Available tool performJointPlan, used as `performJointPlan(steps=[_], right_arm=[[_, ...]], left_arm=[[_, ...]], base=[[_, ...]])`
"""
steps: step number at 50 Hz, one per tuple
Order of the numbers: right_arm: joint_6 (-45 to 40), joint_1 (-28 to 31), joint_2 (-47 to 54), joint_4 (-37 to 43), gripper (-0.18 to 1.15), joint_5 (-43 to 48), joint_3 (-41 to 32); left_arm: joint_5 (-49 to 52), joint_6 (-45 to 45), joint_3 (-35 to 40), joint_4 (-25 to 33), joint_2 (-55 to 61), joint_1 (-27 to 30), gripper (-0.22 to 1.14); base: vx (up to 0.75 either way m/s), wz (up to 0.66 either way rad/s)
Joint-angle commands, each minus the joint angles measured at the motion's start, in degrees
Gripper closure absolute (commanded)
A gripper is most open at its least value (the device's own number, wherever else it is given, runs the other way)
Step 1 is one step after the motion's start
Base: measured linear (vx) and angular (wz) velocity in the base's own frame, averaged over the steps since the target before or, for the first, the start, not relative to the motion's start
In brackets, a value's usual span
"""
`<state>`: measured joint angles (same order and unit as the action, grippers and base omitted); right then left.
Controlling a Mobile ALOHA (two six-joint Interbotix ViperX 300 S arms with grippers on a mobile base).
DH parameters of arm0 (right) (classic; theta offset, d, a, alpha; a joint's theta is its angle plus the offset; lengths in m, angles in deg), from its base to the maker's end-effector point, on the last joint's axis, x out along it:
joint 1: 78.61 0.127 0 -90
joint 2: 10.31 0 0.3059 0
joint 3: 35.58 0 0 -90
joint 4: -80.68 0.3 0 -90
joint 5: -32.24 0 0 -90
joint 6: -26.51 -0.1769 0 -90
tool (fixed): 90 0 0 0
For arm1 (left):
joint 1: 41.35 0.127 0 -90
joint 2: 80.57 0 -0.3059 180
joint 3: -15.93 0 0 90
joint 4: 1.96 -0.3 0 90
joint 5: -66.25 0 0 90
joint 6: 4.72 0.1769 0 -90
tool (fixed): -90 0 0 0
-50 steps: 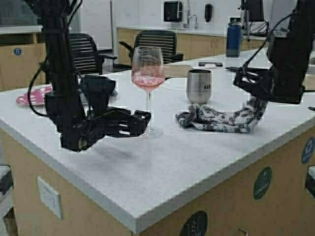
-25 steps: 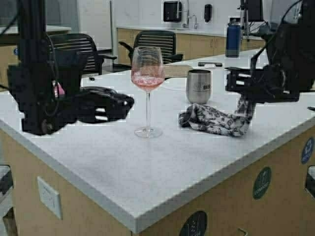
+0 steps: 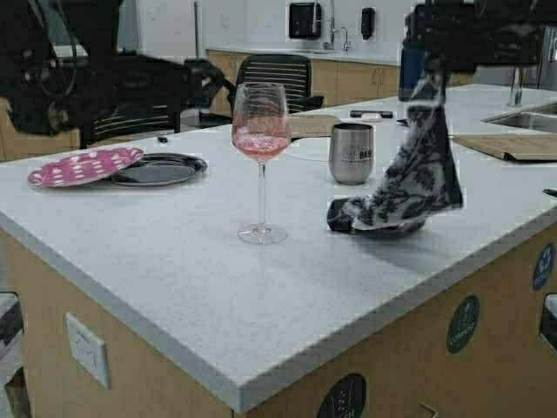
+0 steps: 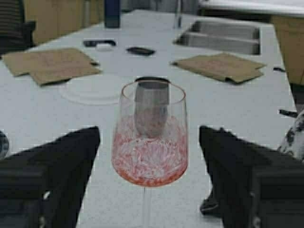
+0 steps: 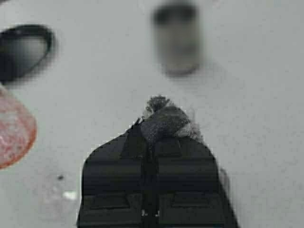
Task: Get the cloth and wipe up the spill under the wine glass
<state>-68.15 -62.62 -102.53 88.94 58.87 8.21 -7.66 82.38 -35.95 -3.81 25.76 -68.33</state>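
The wine glass (image 3: 261, 131) stands upright on the white counter (image 3: 287, 296) with pink liquid in its bowl. My left gripper (image 3: 211, 84) is open, raised to bowl height a little left of the glass. In the left wrist view the glass (image 4: 150, 142) shows ahead between the spread fingers (image 4: 61, 161). My right gripper (image 3: 426, 70) is high at the right, shut on the patterned cloth (image 3: 413, 178). The cloth hangs down and its lower end rests on the counter. The right wrist view shows a bunch of cloth (image 5: 164, 121) at the closed gripper (image 5: 151, 137).
A steel tumbler (image 3: 352, 152) stands behind and between the glass and the cloth. A pink dotted plate (image 3: 83, 165) and a black plate (image 3: 161, 169) lie at the left. Cardboard (image 3: 509, 144) and a sink (image 3: 531, 113) are at the far right. The counter's front edge is near.
My right gripper has risen with the cloth, pulling most of it up off the counter. My left arm has lifted from beside the glass's foot and drawn back to the left.
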Motion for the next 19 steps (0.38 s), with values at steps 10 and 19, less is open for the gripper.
performJointPlan(steps=[10, 19], right_arm=[[0.97, 0.00, -12.48, -1.32, 0.80, -9.14, -5.63], [1.05, 0.00, -15.29, -2.20, 0.80, -14.15, -9.93]], left_arm=[[18.81, -0.44, 5.19, 0.09, -18.90, -0.18, -0.05], [34.10, -0.44, 10.55, 0.09, -27.51, -0.18, -0.05]], base=[[0.00, 0.00], [0.00, 0.00]])
